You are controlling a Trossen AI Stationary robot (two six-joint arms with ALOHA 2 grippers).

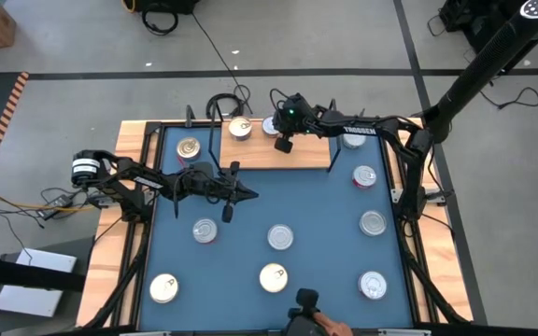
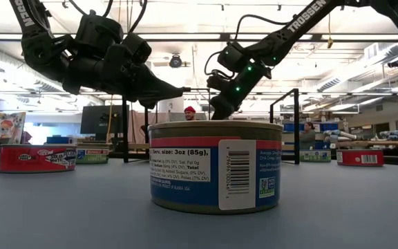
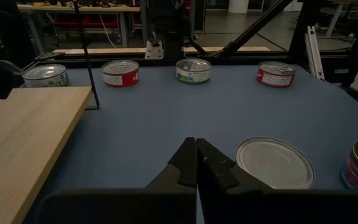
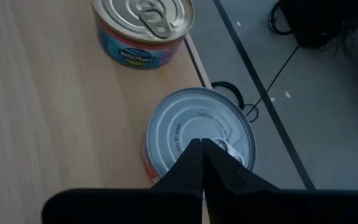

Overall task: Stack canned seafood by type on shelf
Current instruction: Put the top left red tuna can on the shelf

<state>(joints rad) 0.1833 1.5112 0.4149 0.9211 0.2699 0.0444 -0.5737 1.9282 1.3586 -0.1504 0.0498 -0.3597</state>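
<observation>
I see the right claw (image 4: pixel 201 144), fingers closed and empty, poised directly above a silver-topped can (image 4: pixel 197 134) at the shelf's (image 1: pixel 269 154) far edge, beside a gold-topped can (image 4: pixel 143 28). The left claw (image 3: pixel 196 163) hangs closed over the worktop (image 1: pixel 316 205).

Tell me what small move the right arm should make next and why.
Probably lift straight up and swing back toward the loose cans on the blue table. The right end effector is shut and empty above a silver-topped can at the shelf edge, beside a gold-topped can, so that placement looks finished. The left end effector waits shut.
</observation>
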